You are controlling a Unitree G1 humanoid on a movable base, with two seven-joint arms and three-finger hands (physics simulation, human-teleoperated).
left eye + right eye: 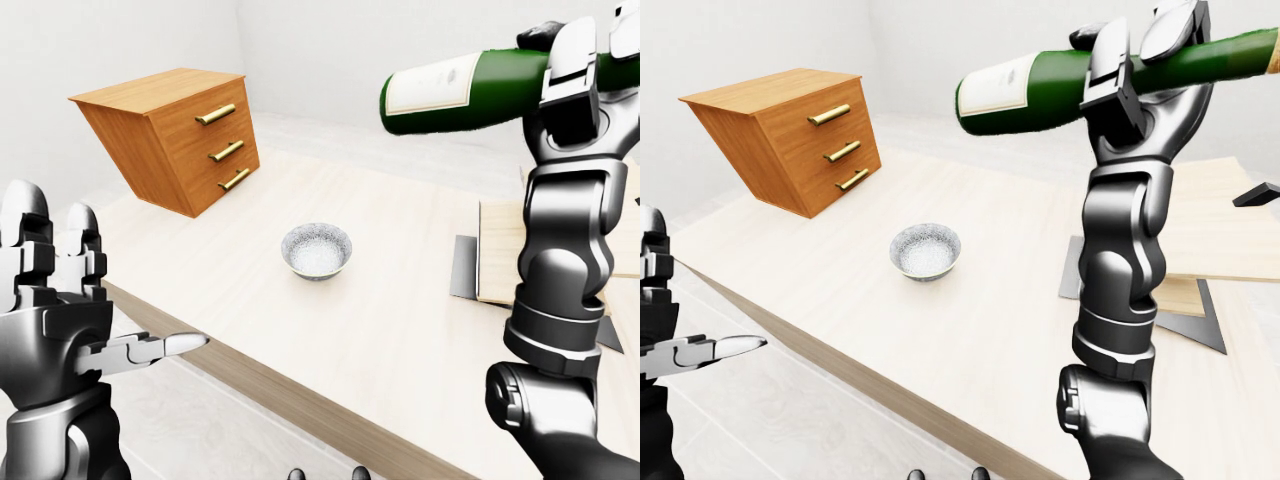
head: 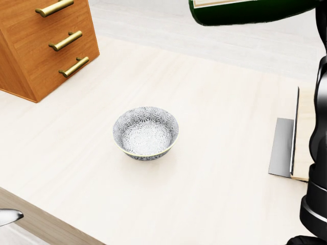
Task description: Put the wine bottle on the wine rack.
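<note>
In the left-eye view your right hand (image 1: 572,62) grips the wine bottle (image 1: 455,90) lying sideways, base out to the hand's left; your left hand (image 1: 60,300) idles, fingers spread, holding nothing. The head view shows the bowl (image 2: 146,132) well below the bottle. In the right-eye view the wooden rack (image 1: 1215,235) lies below the hand: keep the bottle level and lower slowly.

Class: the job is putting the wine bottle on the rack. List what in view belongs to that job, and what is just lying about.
Job: bottle, held lying sideways in the right robot hand; wooden rack.
Lying about: bowl, drawers.
</note>
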